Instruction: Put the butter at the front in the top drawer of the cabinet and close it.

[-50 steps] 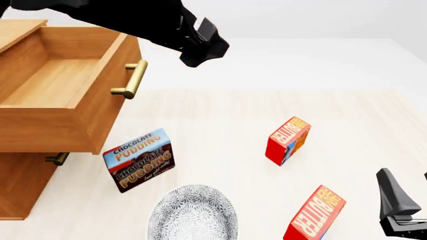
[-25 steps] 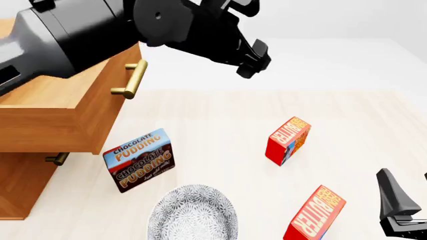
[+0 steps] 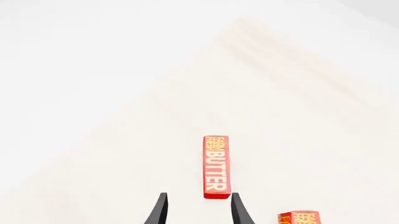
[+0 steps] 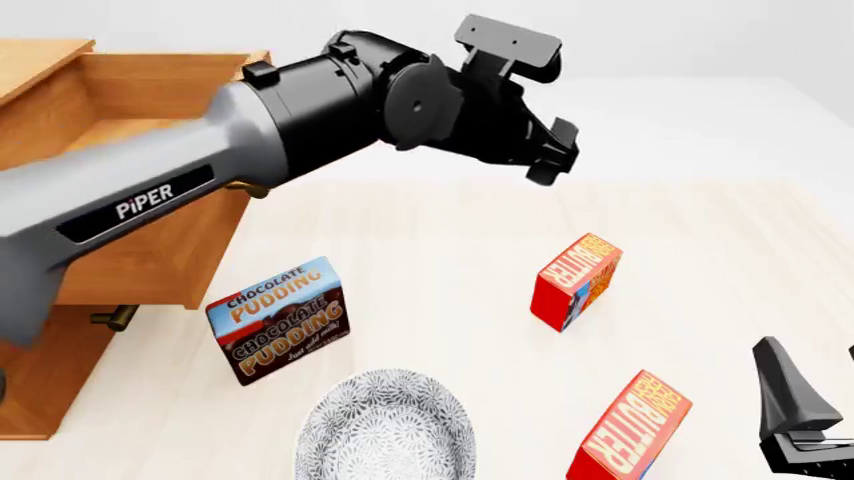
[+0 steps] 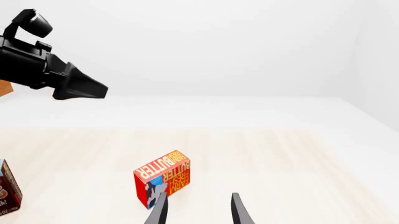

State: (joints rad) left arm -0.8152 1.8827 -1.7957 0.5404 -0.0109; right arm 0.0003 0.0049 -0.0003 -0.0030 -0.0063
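In the front view, the cabinet (image 4: pixel 40 340) is seen at the left edge with its top drawer (image 4: pixel 147 250) pulled out, partly hidden by the left arm. The left gripper (image 4: pixel 550 155) is held high above the table (image 4: pixel 441 250), out past the drawer's front; its opening cannot be told here. A chocolate pudding box (image 4: pixel 280 320) stands just beside the drawer's lower corner, with a patterned plate (image 4: pixel 384 428) nearer the camera than it. One butter carton (image 4: pixel 577 281) stands well to the right of the cabinet; the second butter carton (image 4: pixel 629 428) is farther right and nearer the camera, beside the right gripper (image 4: pixel 801 425) at the frame's corner. In the left wrist view, the left gripper's (image 3: pixel 198 210) dark fingertips are seen apart, a moderate gap, nothing held, with a butter carton (image 3: pixel 216 166) beyond them. In the right wrist view, the right gripper (image 5: pixel 198 210) is likewise parted and empty, a butter carton (image 5: pixel 162 178) lying just past one fingertip.
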